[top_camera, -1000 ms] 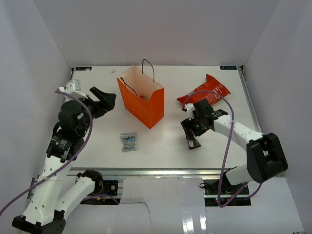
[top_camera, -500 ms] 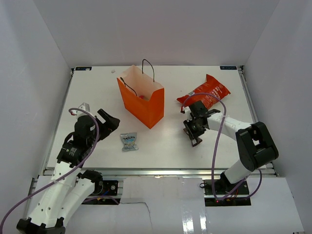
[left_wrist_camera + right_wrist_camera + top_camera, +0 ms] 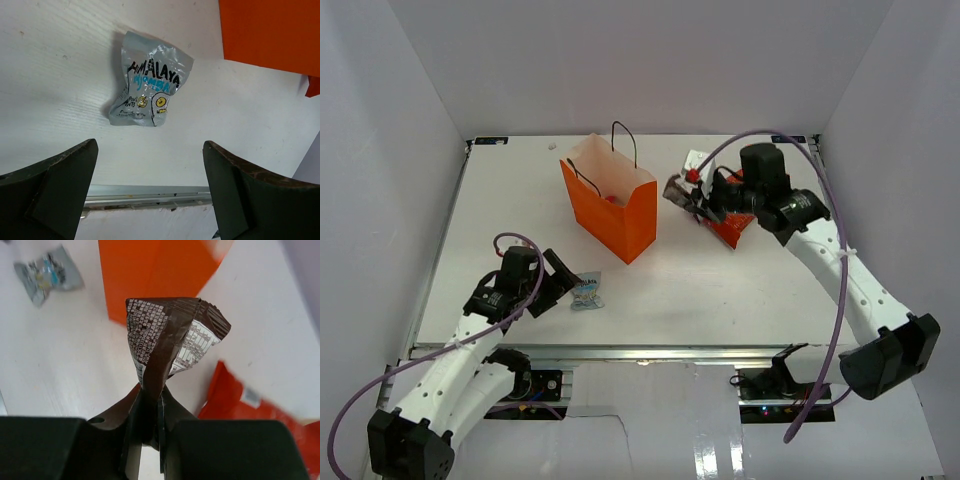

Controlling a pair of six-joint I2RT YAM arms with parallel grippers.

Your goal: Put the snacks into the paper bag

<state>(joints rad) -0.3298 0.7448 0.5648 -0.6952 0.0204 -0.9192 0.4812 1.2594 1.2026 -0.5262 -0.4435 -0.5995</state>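
Gaping wide and empty, left end effector (image 3: 149, 146) hovering just beside one pale-blue packet (image 3: 147, 82) lying on the counter (image 3: 520, 200), one orange bag (image 3: 620, 215) standing upright, right end effector (image 3: 150, 410) pinching one brown wrapper (image 3: 165, 340) beside the orange bag, one red chip bag (image 3: 730, 230) lying under that arm.

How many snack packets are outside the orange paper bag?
3. A pale-blue packet on the table at the left gripper; a brown packet in the right gripper; a red chip bag on the table near it. The paper bag may hide others.

white table (image 3: 520, 200), pale walls (image 3: 620, 60), metal rail (image 3: 650, 352)
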